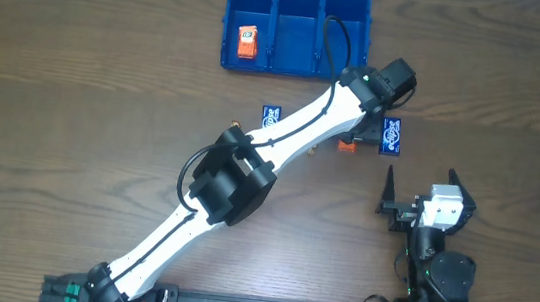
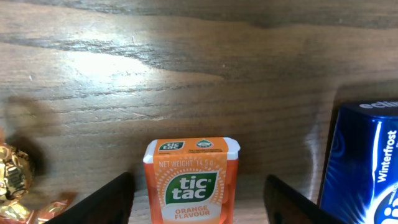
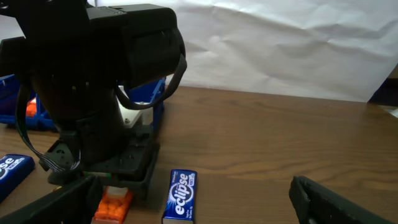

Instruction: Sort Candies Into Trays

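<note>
An orange candy box (image 2: 191, 180) lies flat on the wooden table, between the two fingers of my left gripper (image 2: 199, 208), which is open and set low around it. From above, that box (image 1: 347, 146) peeks out under the left gripper (image 1: 354, 135). A blue mint pack (image 1: 390, 136) lies just to the gripper's right and another (image 1: 272, 117) to its left. A second orange box (image 1: 247, 40) sits in the left compartment of the blue tray (image 1: 293, 71). My right gripper (image 1: 419, 189) is open near its base, holding nothing.
A gold-wrapped candy (image 2: 13, 180) lies beside the left gripper. The left arm (image 1: 248, 169) stretches diagonally across the middle of the table. The tray's middle and right compartments hold nothing. In the right wrist view the near blue pack (image 3: 180, 196) lies by the left gripper.
</note>
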`<state>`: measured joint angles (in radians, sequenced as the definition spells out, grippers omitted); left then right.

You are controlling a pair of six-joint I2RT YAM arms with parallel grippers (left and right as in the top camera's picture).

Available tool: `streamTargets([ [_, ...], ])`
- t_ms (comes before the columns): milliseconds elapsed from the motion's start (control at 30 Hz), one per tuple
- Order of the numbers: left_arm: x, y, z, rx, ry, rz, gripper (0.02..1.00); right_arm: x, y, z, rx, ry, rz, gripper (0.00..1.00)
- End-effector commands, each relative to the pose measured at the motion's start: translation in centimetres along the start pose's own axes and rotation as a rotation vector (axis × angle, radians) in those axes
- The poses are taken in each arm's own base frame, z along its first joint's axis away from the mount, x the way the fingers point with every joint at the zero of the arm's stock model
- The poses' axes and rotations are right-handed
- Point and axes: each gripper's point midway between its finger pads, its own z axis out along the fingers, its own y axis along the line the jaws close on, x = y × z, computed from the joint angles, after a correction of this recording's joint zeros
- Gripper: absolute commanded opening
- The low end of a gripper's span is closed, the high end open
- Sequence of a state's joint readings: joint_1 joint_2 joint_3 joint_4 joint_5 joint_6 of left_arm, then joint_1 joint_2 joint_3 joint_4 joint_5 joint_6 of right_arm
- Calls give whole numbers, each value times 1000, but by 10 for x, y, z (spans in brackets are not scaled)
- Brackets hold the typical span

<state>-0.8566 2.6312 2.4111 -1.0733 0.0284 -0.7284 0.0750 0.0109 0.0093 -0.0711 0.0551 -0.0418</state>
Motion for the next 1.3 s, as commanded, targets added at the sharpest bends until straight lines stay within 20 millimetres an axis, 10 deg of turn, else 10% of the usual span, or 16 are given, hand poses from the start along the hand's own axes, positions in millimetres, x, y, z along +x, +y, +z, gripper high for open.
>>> streamTargets([
  [33, 9, 7, 18, -32, 32, 2, 579, 1, 0, 0, 0, 1, -12, 998],
  [833, 4, 13, 11, -66, 5, 2, 345, 1, 0, 0, 0, 1, -12, 998],
  [1067, -52, 26, -90, -8, -205, -24, 349, 1, 0, 0, 0, 0, -12, 998],
  [1300, -121, 107, -205, -22, -436, -67, 345, 1, 0, 0, 0, 1, -11, 998],
])
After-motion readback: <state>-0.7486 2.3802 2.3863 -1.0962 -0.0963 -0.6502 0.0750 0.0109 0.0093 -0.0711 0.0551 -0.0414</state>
